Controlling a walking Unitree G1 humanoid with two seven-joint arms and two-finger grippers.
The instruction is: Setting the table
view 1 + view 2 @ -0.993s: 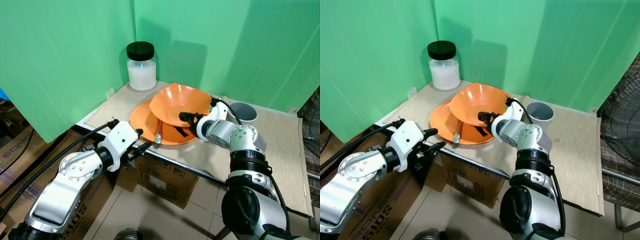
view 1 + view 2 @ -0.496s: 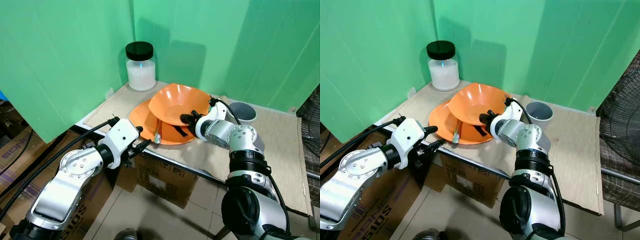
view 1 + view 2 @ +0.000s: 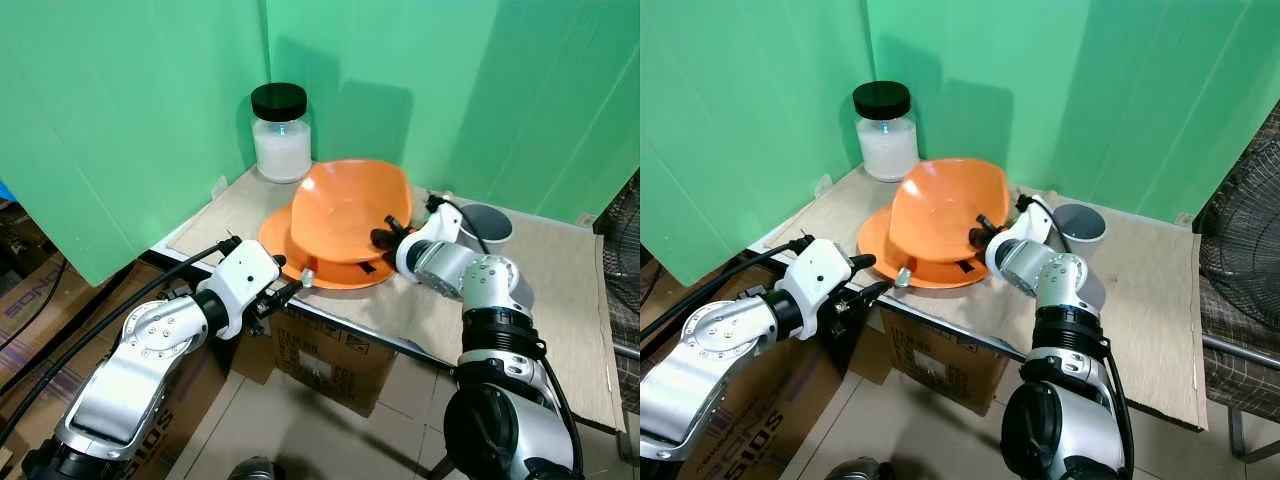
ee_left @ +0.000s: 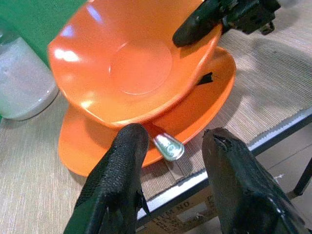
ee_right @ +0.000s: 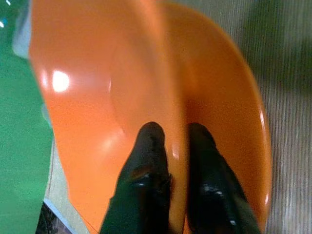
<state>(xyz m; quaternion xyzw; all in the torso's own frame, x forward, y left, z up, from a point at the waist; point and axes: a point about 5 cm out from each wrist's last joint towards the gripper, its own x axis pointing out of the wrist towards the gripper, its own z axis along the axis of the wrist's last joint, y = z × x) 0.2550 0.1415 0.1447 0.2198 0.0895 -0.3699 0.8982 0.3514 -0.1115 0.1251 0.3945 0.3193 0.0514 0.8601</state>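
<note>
An orange bowl [image 3: 345, 205] stands tilted on its side over an orange plate [image 3: 335, 275] at the table's front left. My right gripper [image 3: 388, 236] is shut on the bowl's right rim; in the right wrist view its fingers [image 5: 146, 161] straddle that rim, with the plate [image 5: 229, 112] behind. The end of a metal spoon [image 4: 168, 146] pokes out from under the bowl at the plate's front edge. My left gripper [image 3: 290, 272] is open just off the table's front edge, its fingers [image 4: 122, 165] on either side of the spoon's end without touching it.
A glass jar with a black lid [image 3: 282, 135] stands in the back corner against the green backdrop. A grey cup [image 3: 485, 222] sits right of the bowl. The woven mat [image 3: 560, 290] stretches right. Cardboard boxes [image 3: 320, 355] lie under the table's metal edge.
The right gripper has tipped the bowl steeper and shifted it left over the plate. The spoon is now mostly hidden beneath it. The left gripper has barely moved.
</note>
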